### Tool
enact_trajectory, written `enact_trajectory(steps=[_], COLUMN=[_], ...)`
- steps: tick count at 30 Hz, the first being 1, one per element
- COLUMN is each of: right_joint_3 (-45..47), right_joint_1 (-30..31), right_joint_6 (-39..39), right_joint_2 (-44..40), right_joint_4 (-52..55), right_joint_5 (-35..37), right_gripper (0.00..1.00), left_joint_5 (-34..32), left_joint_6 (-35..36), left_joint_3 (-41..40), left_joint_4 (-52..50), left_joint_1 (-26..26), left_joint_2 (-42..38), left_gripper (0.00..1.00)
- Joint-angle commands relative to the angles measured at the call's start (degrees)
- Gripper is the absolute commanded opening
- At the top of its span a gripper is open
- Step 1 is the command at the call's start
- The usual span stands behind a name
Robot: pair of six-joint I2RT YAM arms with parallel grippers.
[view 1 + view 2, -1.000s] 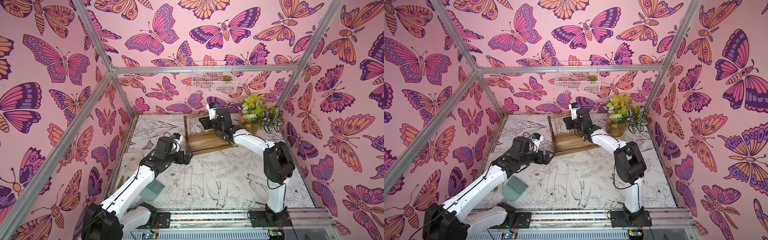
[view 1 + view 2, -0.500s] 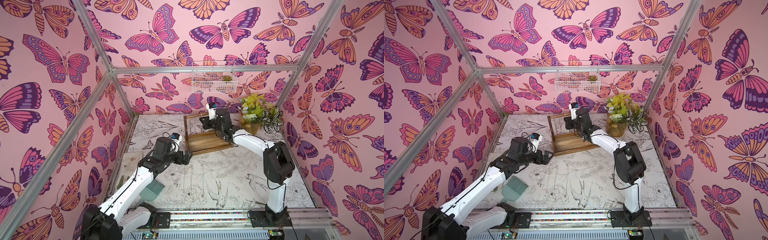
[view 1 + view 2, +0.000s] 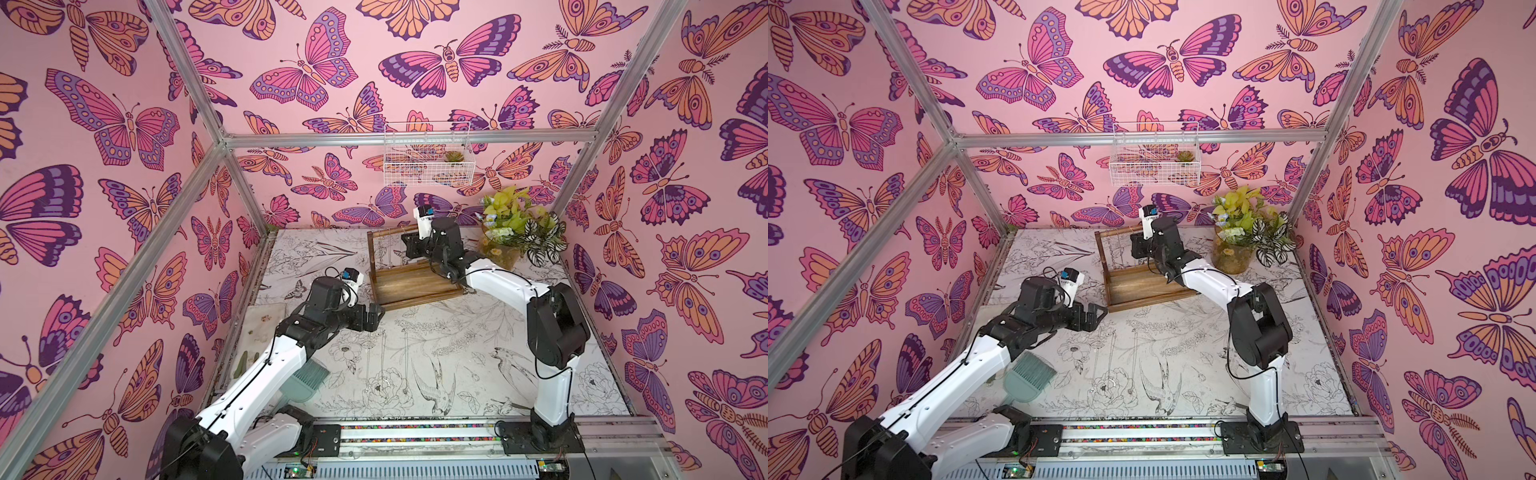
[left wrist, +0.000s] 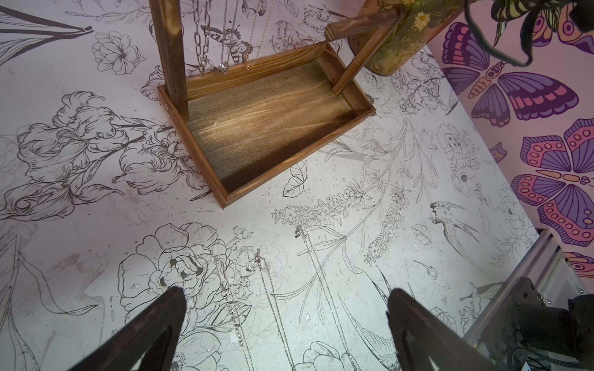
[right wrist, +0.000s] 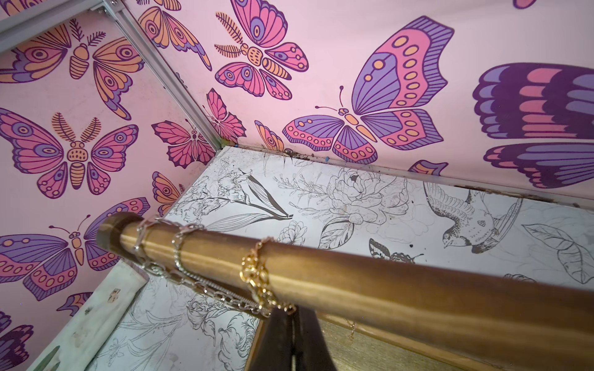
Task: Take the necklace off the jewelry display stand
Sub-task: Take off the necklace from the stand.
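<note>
Floral tabletop (image 3: 478,332); R end effector (image 5: 290,316) pinching necklace (image 5: 254,277) at stand (image 5: 418,289) crossbar.

I can read no text, label, brand or number in any view. The white camera housing (image 3: 424,226) on the right wrist carries a small dark mark in both top views, too small for me to make out.

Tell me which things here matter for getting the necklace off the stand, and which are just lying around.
Job: dark brown wooden jewelry display stand; silver and gold chain necklaces on its crossbar; right gripper, shut on them; left gripper, open.
Lying about: teal hand brush; potted leafy plant; white wire basket; thin loose chains on the table.
</note>
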State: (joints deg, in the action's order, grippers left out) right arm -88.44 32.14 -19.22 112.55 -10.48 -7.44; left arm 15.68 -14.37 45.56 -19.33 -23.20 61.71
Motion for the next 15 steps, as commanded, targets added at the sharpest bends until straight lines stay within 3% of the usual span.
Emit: enact_trajectory(steps=[1,15], right_joint_3=[0.20,2.03], right_joint_1=[0.22,-1.85], right_joint_6=[1.42,3.04], right_joint_2=[-3.17,-6.02], right_joint_4=[1.31,3.13], right_joint_5=[2.40,4.07], right_gripper=[0.00,0.00], left_joint_5=[1.36,1.90], left_joint_6=[0.48,0.66], left_joint_3=[-1.33,-1.92], left_joint_4=[-0.40,-0.54], left_joint_1=[0.37,0.35], left_joint_2=[-1.23,-1.57], left_gripper=[1.00,1.00])
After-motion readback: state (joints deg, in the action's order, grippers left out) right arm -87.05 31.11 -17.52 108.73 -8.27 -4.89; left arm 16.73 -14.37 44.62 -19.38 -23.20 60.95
